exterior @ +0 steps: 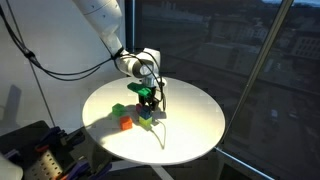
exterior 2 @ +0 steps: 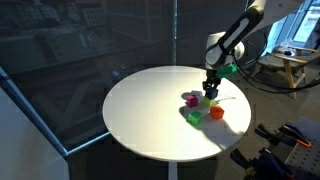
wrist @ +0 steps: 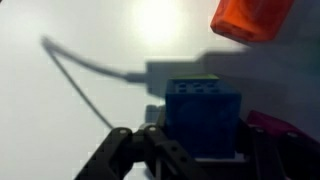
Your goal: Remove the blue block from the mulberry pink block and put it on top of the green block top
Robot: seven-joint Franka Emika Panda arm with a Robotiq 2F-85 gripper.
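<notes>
My gripper [wrist: 200,150] is closing on the blue block [wrist: 205,112], a dark blue cube that fills the space between the fingers in the wrist view. In both exterior views the gripper [exterior: 147,103] [exterior 2: 210,95] hangs low over the cluster of blocks on the round white table [exterior: 190,125]. The mulberry pink block [exterior 2: 190,98] stands apart from the blue block; its edge shows beside the right finger [wrist: 277,127]. The green block [exterior 2: 194,116] [exterior: 118,109] sits on the table, a short way from the gripper. What lies under the blue block is a yellow-green block.
A red-orange block [exterior: 126,124] [exterior 2: 216,113] [wrist: 250,18] lies close to the gripper. A yellowish block [exterior: 146,119] shows just below the gripper. The table edge [exterior 2: 125,125] drops off all round, with dark windows behind.
</notes>
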